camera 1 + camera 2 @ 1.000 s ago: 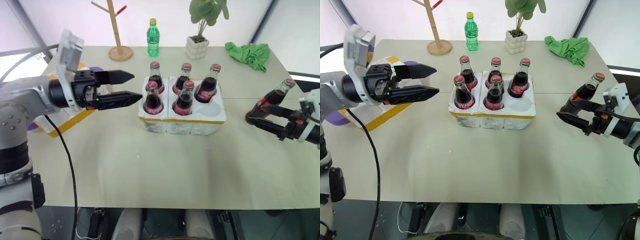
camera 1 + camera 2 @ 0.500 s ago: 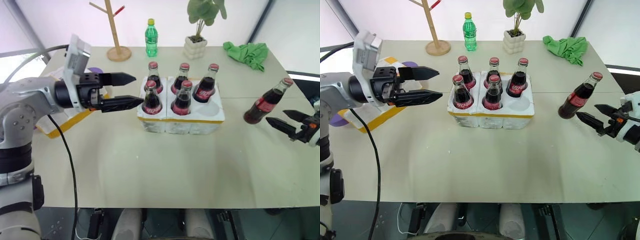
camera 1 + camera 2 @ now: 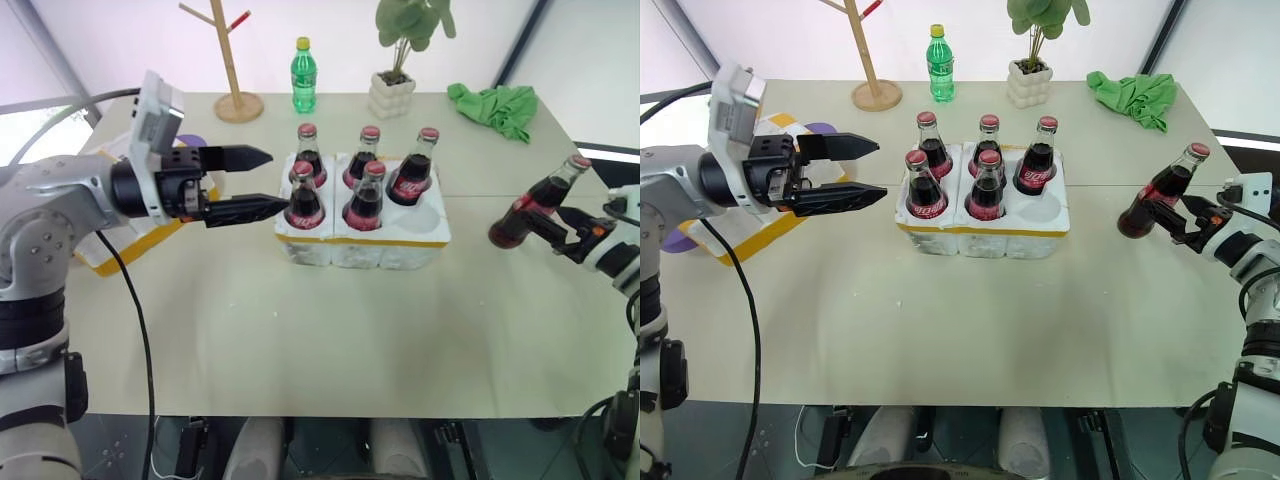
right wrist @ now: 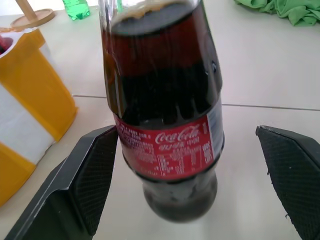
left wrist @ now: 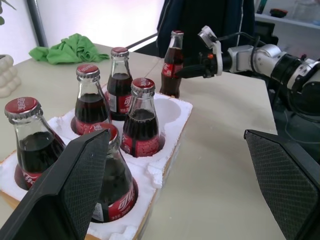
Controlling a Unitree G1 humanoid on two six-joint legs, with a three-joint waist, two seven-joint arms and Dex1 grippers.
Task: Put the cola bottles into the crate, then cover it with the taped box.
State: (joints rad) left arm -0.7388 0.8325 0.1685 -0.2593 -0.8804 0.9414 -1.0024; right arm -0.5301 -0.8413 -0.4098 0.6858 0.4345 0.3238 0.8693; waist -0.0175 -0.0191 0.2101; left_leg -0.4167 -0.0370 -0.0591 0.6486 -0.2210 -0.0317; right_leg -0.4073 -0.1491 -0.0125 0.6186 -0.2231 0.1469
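The crate [image 3: 365, 243], a low white foam tray with a yellow band, sits mid-table with several cola bottles [image 3: 304, 195] in its wells. The front right well [image 3: 425, 215] is empty. One more cola bottle [image 3: 528, 208] stands on the table to the right. My right gripper [image 3: 537, 224] is open with a finger [image 4: 92, 175] on either side of that bottle's label. My left gripper [image 3: 278, 180] is open and level, with its tips just left of the crate. The taped box [image 3: 150, 236] lies at the far left, mostly hidden behind my left arm.
Along the far edge stand a wooden branch stand [image 3: 240, 100], a green plastic bottle [image 3: 304, 75] and a potted plant [image 3: 393, 95]. A green cloth [image 3: 495, 105] lies at the far right. The table's right edge runs close behind my right gripper.
My right gripper drew back off the loose bottle, then came forward again so its fingers flank it. The bottle stayed standing. My left gripper kept its place.
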